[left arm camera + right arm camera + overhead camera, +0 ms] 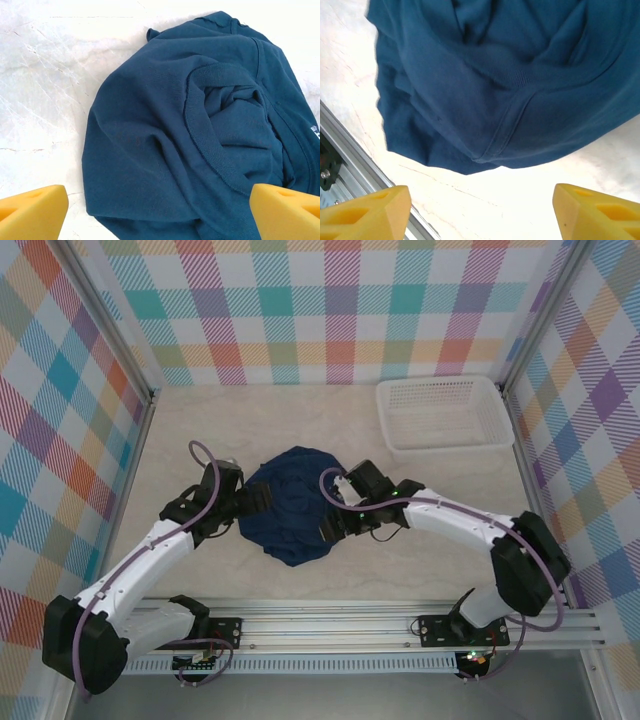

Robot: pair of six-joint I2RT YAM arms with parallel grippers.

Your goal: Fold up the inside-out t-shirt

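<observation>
**Cloth heaped between two open tools**

Shirt-handling came first here; the t-shirt (290,510) lay in a rumpled mound on the near half of the bench (200,430), a little beyond the aluminium rail (380,615) that carried the arm bases; the left tool (256,502) sat at its left edge and the right tool (328,530) at its right, near corner; the left stood wide open, the right was partly open and closing, and both had hold of nothing; in the left wrist view one yellow pad (32,210) was over bare bench and the other was over cloth; in the right wrist view both pads (362,212) were over bare bench just short of the shirt's edge.

The fabric looked light, soft and limp; it would likely sag and drag rather than keep any shape, and a pinch might take several layers at once; nothing about it seemed fragile or slippery; the ribbed collar (200,135) and the stitched seam (515,115) looked like the firmest places to pinch, since a doubled edge gives the pads something to bite; spreading it flat probably had to precede any fold.

The bench was pale, marbled and smooth, so cloth should slide on it easily; a white mesh basket (440,447) stood at the far right, well apart from the shirt; checked panels (340,310) in pastel colours closed in the left, right and far sides.
</observation>
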